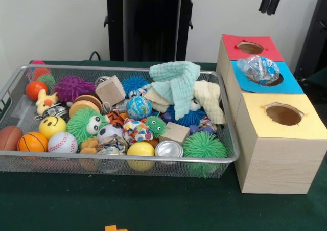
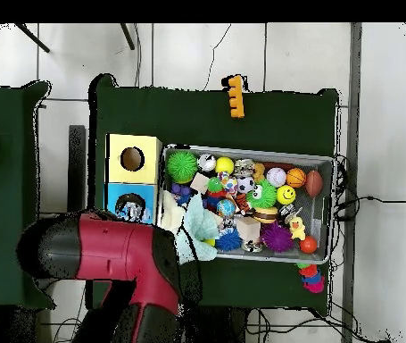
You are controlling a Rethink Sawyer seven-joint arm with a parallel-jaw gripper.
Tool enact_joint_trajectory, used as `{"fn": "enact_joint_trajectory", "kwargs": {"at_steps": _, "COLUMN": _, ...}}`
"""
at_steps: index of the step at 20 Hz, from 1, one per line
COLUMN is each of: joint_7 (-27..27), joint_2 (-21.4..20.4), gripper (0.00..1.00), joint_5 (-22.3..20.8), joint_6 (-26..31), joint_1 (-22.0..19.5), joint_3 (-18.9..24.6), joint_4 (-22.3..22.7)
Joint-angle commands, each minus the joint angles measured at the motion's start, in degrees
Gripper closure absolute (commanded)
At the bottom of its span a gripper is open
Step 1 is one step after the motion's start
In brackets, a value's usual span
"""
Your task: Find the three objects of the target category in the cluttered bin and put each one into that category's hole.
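Note:
A wire mesh bin point(image 1: 15, 162) holds many small toys. Among them are a baseball point(image 1: 62, 143), a basketball point(image 1: 32, 141), a green spiky ball point(image 1: 204, 146), two wooden cubes point(image 1: 110, 90), a metal can point(image 1: 168, 149) and a mint cloth point(image 1: 176, 80). To its right stand three wooden boxes with round holes, topped red point(image 1: 232, 44), blue point(image 1: 291, 85) and yellow point(image 1: 255, 111). A crumpled clear plastic piece point(image 1: 259, 68) rests in the blue box's hole. My gripper point(image 1: 271, 1) hangs high above the boxes, open and holding nothing. In the overhead view my arm point(image 2: 108, 255) hides the red box.
A small orange piece point(image 1: 115, 228) lies on the green cloth in front of the bin. A few bright toys point(image 2: 310, 277) sit outside the bin's corner in the overhead view. A cream cloth point(image 1: 209, 98) drapes over the bin's right side near the boxes.

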Motion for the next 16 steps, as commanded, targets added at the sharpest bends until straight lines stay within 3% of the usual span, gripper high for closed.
{"fn": "enact_joint_trajectory", "kwargs": {"at_steps": 1, "joint_7": 2.13, "joint_2": 1.39, "gripper": 1.00, "joint_5": -2.92, "joint_6": -1.21, "joint_1": -3.23, "joint_3": 5.39, "joint_4": 2.39}}
{"fn": "enact_joint_trajectory", "kwargs": {"at_steps": 11, "joint_7": 1.67, "joint_2": 3.52, "gripper": 1.00, "joint_5": -4.41, "joint_6": -2.29, "joint_1": -4.46, "joint_3": 5.81, "joint_4": 0.24}}
{"fn": "enact_joint_trajectory", "kwargs": {"at_steps": 16, "joint_7": 0.58, "joint_2": 5.32, "gripper": 1.00, "joint_5": -5.09, "joint_6": -6.13, "joint_1": -5.75, "joint_3": 6.68, "joint_4": 0.61}}
